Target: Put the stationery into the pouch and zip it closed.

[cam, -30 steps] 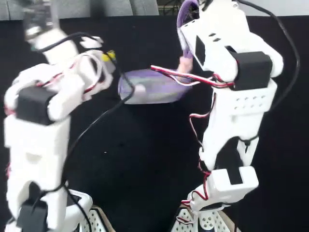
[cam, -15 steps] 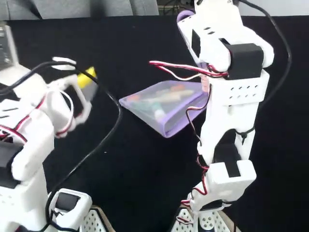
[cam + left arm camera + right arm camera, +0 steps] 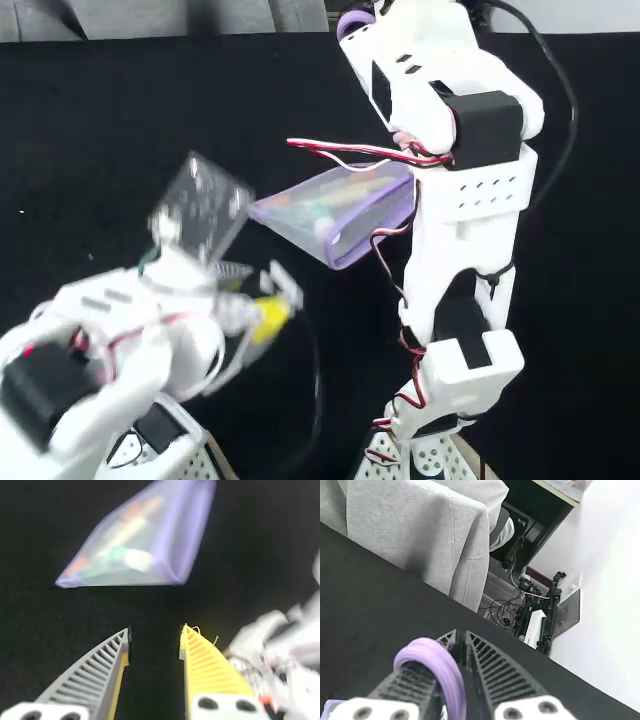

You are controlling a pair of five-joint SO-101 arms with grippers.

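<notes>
A translucent purple pouch with coloured stationery inside hangs tilted above the black table, beside the right arm. My right gripper is high at the back, shut on the pouch's purple strap loop; in the right wrist view the dark fingers pinch that loop. My left gripper is moving well above the table, left of centre, apart from the pouch. In the left wrist view it is open, grey and yellow fingers with nothing between them, and the pouch floats ahead of it.
Black cloth covers the table. Red and white cables run from the right arm across the pouch's top. Both arm bases stand at the front edge. Grey fabric hangs behind the table.
The left arm has swung from the back left, near the pouch, towards the front, left of centre. The right arm has moved slightly sideways, with the pouch still hanging from it.
</notes>
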